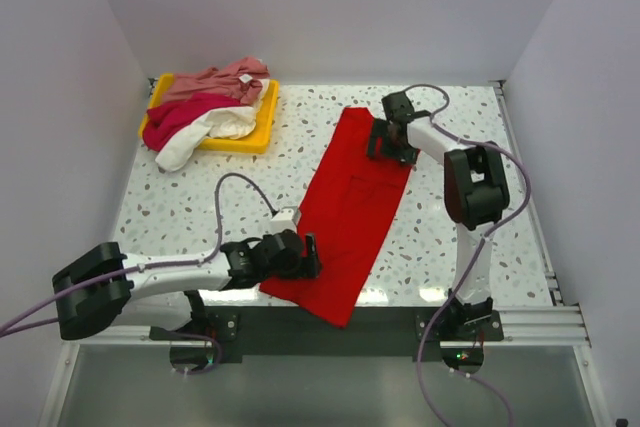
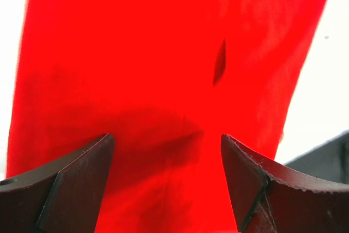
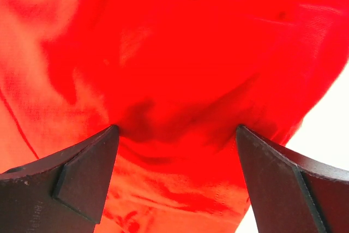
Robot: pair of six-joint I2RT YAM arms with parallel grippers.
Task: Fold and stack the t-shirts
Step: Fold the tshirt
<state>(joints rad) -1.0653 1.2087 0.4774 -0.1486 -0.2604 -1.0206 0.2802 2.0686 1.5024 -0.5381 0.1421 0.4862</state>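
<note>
A bright red t-shirt (image 1: 350,209) lies folded into a long strip, slanting from the table's far middle to its near edge. My left gripper (image 1: 311,257) is open over the strip's near left edge; red cloth (image 2: 163,80) fills the gap between its fingers (image 2: 82,173). My right gripper (image 1: 383,142) is open over the strip's far right edge, red cloth (image 3: 180,80) between its fingers (image 3: 82,173). The dusty pink (image 1: 215,80), crimson-magenta (image 1: 175,117) and cream-white (image 1: 205,132) shirts lie heaped at the far left.
The heap rests in a shallow yellow tray (image 1: 262,127) at the far left corner. White walls close in the left, back and right sides. The red strip's near end hangs over the table's dark front rail (image 1: 400,322).
</note>
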